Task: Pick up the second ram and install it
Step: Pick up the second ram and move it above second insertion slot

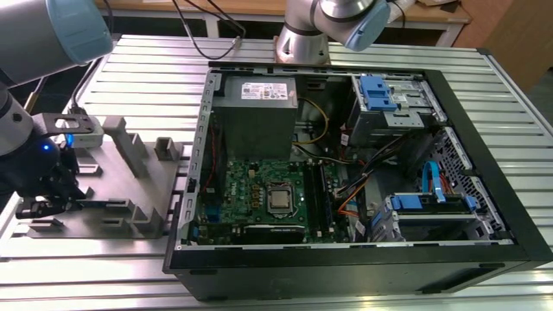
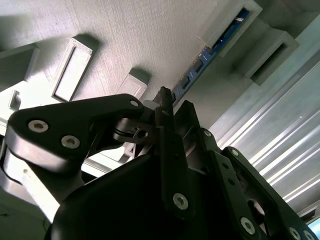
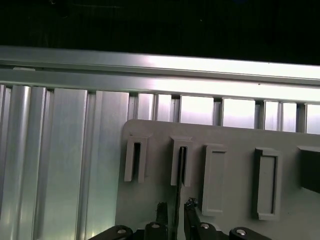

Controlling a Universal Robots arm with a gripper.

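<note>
The second ram stands on edge in a slotted post of the grey fixture block, showing as a thin dark strip. In the second wrist view the second ram appears as a blue-edged board running away from the fingers into one grey post. My gripper straddles one end of it, a fingertip on each side with a narrow gap to the board, and it is partly closed. In the exterior view my gripper hangs low over the fixture block, at the exterior view's left, beside the computer case.
The open computer case lies on the ribbed metal table, with the green motherboard, its processor socket and dark memory slots. A grey power-supply box sits behind. Upright posts rise from the fixture near my gripper.
</note>
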